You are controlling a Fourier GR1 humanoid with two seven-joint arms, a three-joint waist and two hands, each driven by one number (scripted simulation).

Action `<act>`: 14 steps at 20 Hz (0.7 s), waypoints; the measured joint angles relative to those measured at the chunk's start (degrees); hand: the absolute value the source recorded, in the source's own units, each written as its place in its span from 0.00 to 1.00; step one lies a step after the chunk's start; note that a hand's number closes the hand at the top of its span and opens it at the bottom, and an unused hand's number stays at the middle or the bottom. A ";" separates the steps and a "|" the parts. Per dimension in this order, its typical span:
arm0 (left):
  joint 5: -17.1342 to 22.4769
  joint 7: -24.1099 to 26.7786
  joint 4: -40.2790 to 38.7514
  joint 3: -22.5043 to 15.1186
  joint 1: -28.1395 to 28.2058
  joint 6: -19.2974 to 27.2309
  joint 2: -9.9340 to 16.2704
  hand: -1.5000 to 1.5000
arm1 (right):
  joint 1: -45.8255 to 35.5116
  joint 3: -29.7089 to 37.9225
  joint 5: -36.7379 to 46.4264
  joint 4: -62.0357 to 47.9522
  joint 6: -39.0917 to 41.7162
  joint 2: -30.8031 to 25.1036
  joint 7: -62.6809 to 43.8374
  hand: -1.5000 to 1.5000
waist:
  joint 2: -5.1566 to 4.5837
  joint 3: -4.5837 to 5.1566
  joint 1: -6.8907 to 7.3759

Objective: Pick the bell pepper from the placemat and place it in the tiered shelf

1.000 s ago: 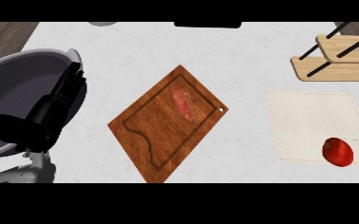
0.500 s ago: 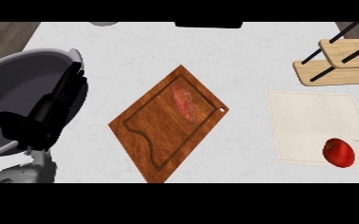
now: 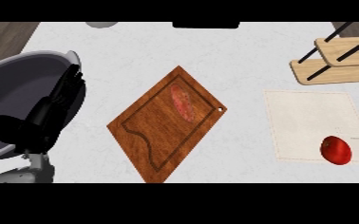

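- Head view, the pepper: the red bell pepper [image 3: 336, 150] lay at the near right corner of the pale placemat [image 3: 308, 123], close to the view's right edge. It looked roundish, with no clear long axis.
- Head view, the goal: the wooden tiered shelf [image 3: 329, 61] stood beyond the placemat at the upper right, only partly in view, with dark legs between its boards. The pepper lay on the near side of it, with bare mat between them.
- Head view, the key relation: the only hand in view, the left hand [image 3: 60, 107], was at the far left, well apart from the pepper, with a wooden cutting board [image 3: 165, 128] between them. The pepper was on the robot's right, so the right hand, which did not show, was judged the likelier one to reach it.
- Head view, hand pose: the left hand hung dark against its grey forearm [image 3: 28, 83], fingers [image 3: 69, 84] lying straight and close together, pointing away from the robot, holding nothing.
- Head view, other things: a reddish piece of meat [image 3: 183, 102] lay on the cutting board, on the white counter [image 3: 126, 52].
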State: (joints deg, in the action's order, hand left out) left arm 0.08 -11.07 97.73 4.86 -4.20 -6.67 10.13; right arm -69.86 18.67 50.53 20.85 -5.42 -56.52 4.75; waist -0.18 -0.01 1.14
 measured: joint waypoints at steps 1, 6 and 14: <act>-0.23 0.29 -0.07 -0.05 0.28 0.09 -0.06 0.50 | -1.03 1.37 -1.25 -0.10 1.00 -1.25 -0.48 0.00 | 0.02 0.00 -0.09; -0.44 0.20 0.10 -0.04 0.46 0.27 -0.16 0.50 | -5.37 8.66 -7.61 -1.56 4.56 -6.40 -6.85 0.00 | 0.19 0.01 -0.58; 0.07 0.38 1.25 0.54 1.97 0.13 -0.17 0.50 | -3.67 19.33 -16.85 -7.80 15.68 -20.36 -11.06 0.00 | 0.12 -0.12 -1.18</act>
State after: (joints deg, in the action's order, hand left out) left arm 0.14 -10.69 98.97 5.39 -2.23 -6.55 9.96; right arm -73.54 38.00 33.68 13.05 10.25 -76.87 -6.32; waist -0.06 -0.13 -0.04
